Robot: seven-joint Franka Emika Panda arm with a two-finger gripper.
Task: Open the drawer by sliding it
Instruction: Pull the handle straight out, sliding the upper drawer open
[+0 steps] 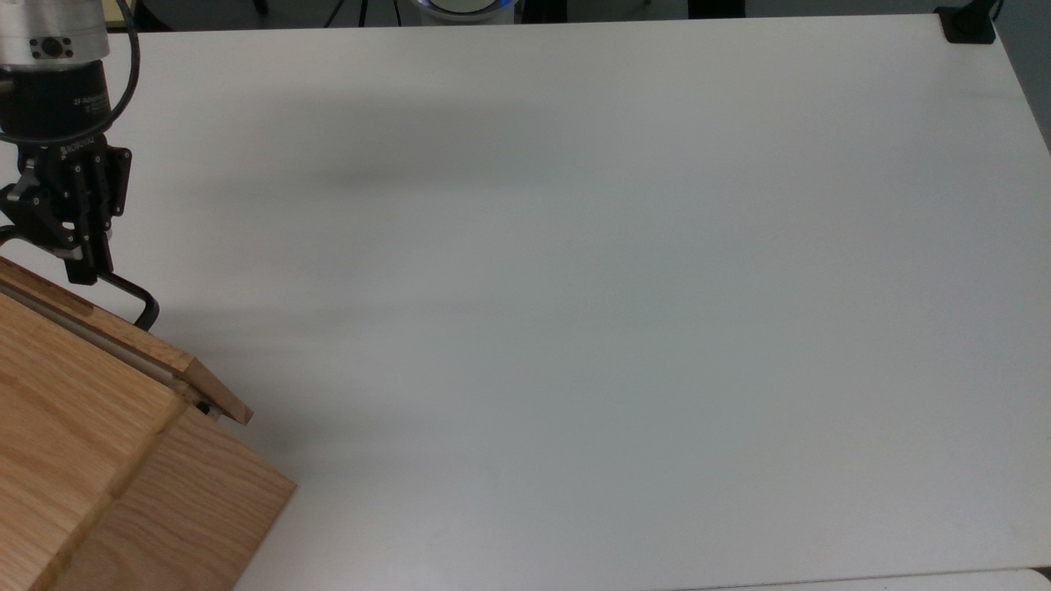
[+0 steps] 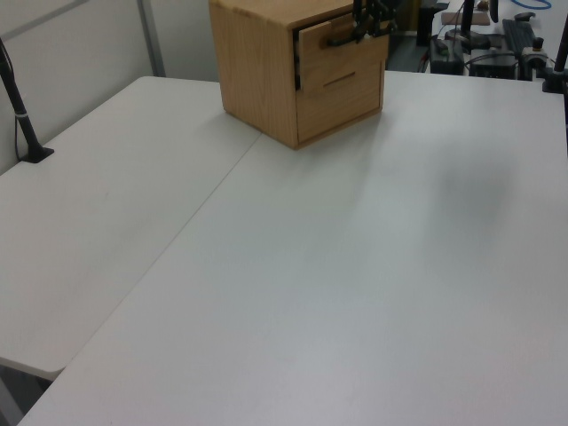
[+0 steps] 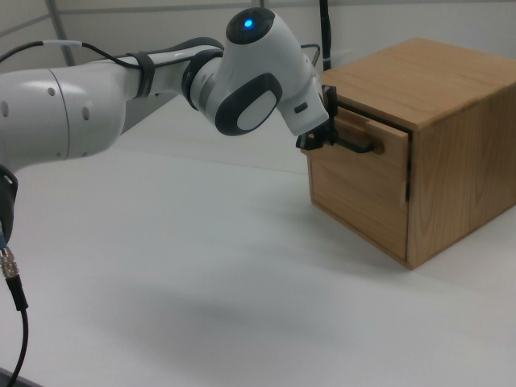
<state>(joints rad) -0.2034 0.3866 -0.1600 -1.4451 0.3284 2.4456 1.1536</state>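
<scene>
My end effector point(image 1: 86, 267) is clamped on the thin black bar handle point(image 1: 131, 293) of the upper drawer point(image 1: 131, 341), which sits partly slid out of the oak cabinet point(image 1: 123, 484) at the top view's lower left corner of the white desk point(image 1: 575, 287).

Top view: drawer front's top edge stands off the cabinet w/ a pale gap behind it. Left view: the drawer point(image 2: 342, 55) juts from the cabinet point(image 2: 257, 67), a dark side gap at its left edge, and a second drawer point(image 2: 342, 98) below it sits flush. Right view: drawer front point(image 3: 363, 181) stands proud of the cabinet point(image 3: 435, 129), black rail showing at its right edge; that lower drawer is not told apart here.

My arm point(image 3: 145, 89) reaches in from the right view's left, nearly level, wrist bent toward the cabinet face, end effector point(image 3: 318, 139) at handle height, above the desk surface.

Room: desk point(image 2: 355, 266) spreads wide and bare in front of the cabinet; cabinet stands near the desk's far edge in the left view, beside a seam btw two desk panels.
</scene>
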